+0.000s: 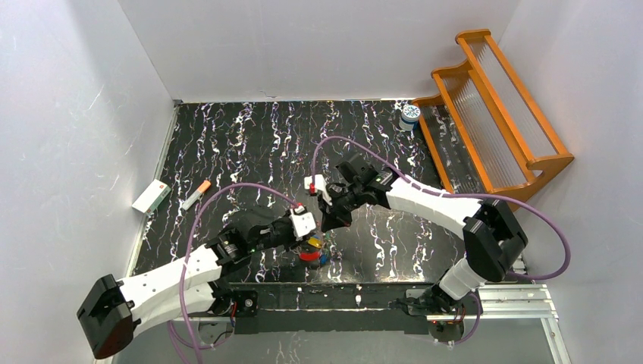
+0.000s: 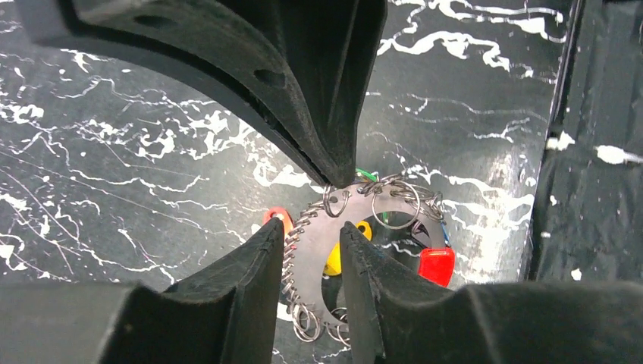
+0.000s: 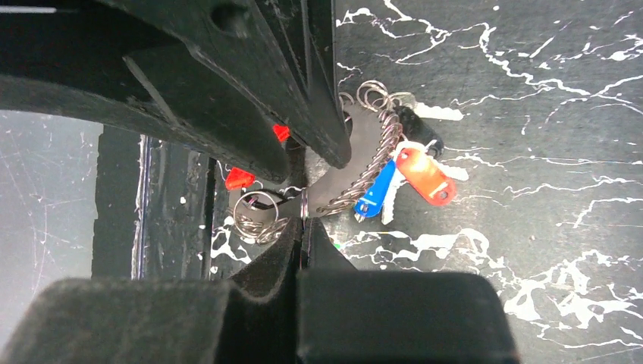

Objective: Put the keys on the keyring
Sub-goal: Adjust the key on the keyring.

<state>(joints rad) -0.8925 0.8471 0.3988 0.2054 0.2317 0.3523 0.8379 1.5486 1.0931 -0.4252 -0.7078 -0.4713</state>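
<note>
The keyring (image 2: pixel 309 262) is a flat grey loop with wire coiled round its edge. It is near the front of the black tabletop (image 1: pixel 250 144), where the two arms meet. It hangs there, off the table.

The right pincer (image 3: pixel 303 231) is pressed together and pinches the loop's rim. The left pincer (image 2: pixel 312 227) is spread a little, with one finger on each side of the loop's band.

The black fingers hide part of the loop, so the keys (image 2: pixel 436 265) are hard to count. I see one yellow head, one blue, a bit of green, and two or three red.

Farther off are one white box (image 1: pixel 150 196), one orange-tipped stick (image 1: pixel 196 196), one white-and-blue jar (image 1: pixel 410 115) and one orange wooden rack (image 1: pixel 493 114).
</note>
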